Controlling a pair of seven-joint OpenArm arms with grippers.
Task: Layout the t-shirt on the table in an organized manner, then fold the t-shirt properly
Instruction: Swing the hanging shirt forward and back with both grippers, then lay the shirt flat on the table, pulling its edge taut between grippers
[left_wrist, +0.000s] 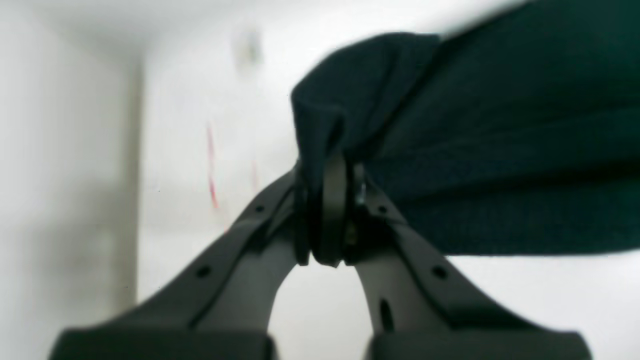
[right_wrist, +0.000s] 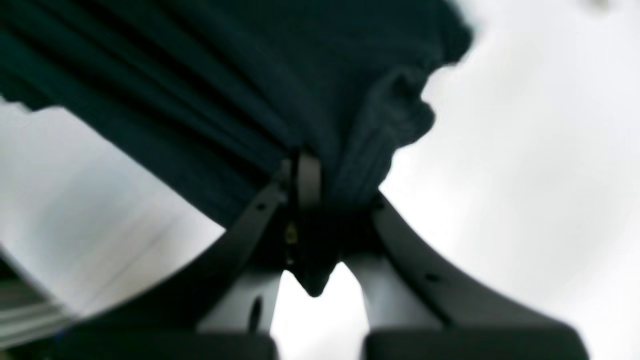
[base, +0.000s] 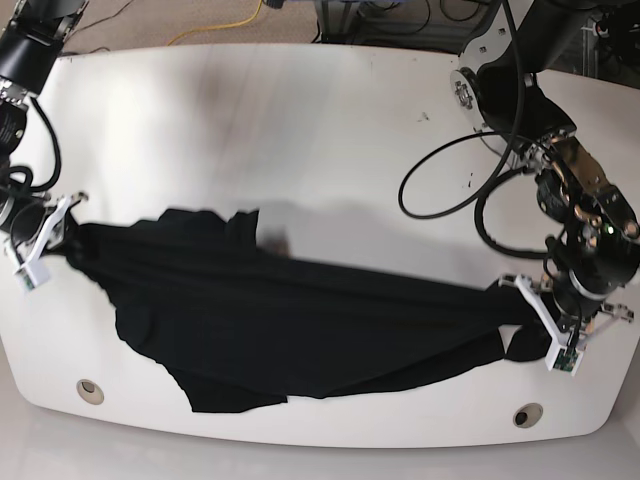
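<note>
The black t-shirt hangs stretched between both arms over the white table, sagging in the middle. At the base view's right, my left gripper is shut on a bunched edge of the t-shirt; the wrist view shows its fingers pinching the cloth. On the left side my right gripper is also shut on the t-shirt, the fabric gathered into folds between its fingers. No print shows on the cloth.
Two round metal grommet holes sit near the table's front edge. Blurred red tape shows on the table in the left wrist view. Black cables loop off the arm at right. Cables and floor lie beyond the far edge.
</note>
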